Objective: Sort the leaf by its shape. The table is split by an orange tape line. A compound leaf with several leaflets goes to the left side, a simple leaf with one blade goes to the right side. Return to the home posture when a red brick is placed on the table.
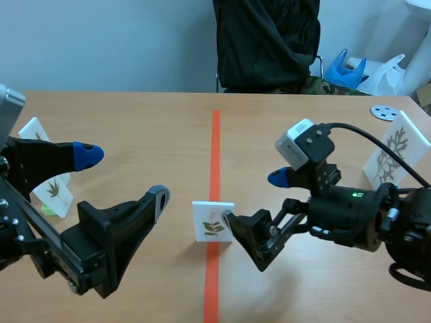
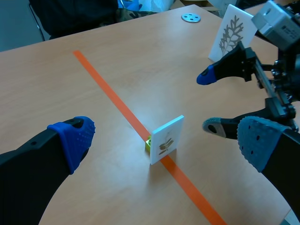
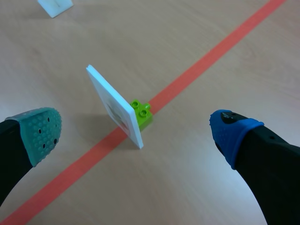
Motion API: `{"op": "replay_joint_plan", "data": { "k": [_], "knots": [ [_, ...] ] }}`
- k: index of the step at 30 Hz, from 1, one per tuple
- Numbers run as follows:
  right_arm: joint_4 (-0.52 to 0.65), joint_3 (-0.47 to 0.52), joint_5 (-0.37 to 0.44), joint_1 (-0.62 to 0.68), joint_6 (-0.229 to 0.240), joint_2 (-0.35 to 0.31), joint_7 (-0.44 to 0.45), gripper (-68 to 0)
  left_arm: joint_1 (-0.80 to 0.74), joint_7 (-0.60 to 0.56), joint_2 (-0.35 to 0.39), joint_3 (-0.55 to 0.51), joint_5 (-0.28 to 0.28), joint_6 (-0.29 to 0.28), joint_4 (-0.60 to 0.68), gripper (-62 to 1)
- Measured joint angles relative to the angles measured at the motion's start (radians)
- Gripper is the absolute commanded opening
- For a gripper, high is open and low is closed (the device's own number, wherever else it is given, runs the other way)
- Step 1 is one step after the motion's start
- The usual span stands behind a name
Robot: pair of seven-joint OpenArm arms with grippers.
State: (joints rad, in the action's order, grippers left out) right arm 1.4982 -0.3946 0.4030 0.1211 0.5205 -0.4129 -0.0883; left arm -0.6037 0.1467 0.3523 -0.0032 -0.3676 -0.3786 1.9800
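And here is the leaf card (image 1: 213,221), standing upright right on the orange tape line (image 1: 215,155) that is splitting the counter (image 1: 148,134). It is showing a small sprig with several leaflets, and it is sitting in a lime-green brick (image 3: 142,114) that is holding it up from behind, the brick itself lying on the line. The right hand (image 1: 253,198) is hovering low just to the right of the line, fully released, its fingers spread wide with the card standing ahead of the gap between them; the nearer fingertip is coming close to the card's edge, but the left wrist view is showing them apart. The left hand (image 1: 123,176) is hanging on the left of the line, also released and grasping nothing, its blue pad (image 1: 87,155) and grey pad (image 1: 159,198) well apart and facing the card. Further left of the line, two more white cards (image 1: 55,190) are standing near the counter's edge. Far to the right of the line another tall card (image 1: 396,151) with a feathery leaf is standing, with a grey disc (image 1: 384,112) lying just beyond it. A person in dark clothes (image 1: 266,44) is sitting at the line's far end.
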Motion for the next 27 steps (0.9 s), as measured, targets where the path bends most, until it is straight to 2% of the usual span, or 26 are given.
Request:
{"op": "replay_joint_plan", "data": {
  "k": [7,13,20,22,27],
  "knots": [
    [-0.145,-0.132,-0.062,-0.114,0.000,0.000,0.096,0.4,0.000,0.000,0.000,-0.036,0.000,0.003,0.000,1.4],
    [-0.243,-0.231,-0.097,-0.172,-0.001,0.008,0.145,0.4,0.000,0.000,0.000,-0.058,0.000,0.003,0.000,1.4],
    [-0.330,-0.327,-0.173,-0.224,-0.009,0.062,0.198,0.4,0.000,0.000,0.000,-0.092,0.000,0.003,0.000,1.4],
    [-0.336,-0.342,-0.180,-0.227,-0.031,0.070,0.204,0.4,0.000,0.000,0.000,-0.098,0.000,0.003,0.000,1.4],
    [-0.336,-0.354,-0.198,-0.226,-0.039,0.072,0.206,-9.2,0.000,0.000,0.000,-0.098,0.000,0.003,0.000,1.4]
  ]
}}
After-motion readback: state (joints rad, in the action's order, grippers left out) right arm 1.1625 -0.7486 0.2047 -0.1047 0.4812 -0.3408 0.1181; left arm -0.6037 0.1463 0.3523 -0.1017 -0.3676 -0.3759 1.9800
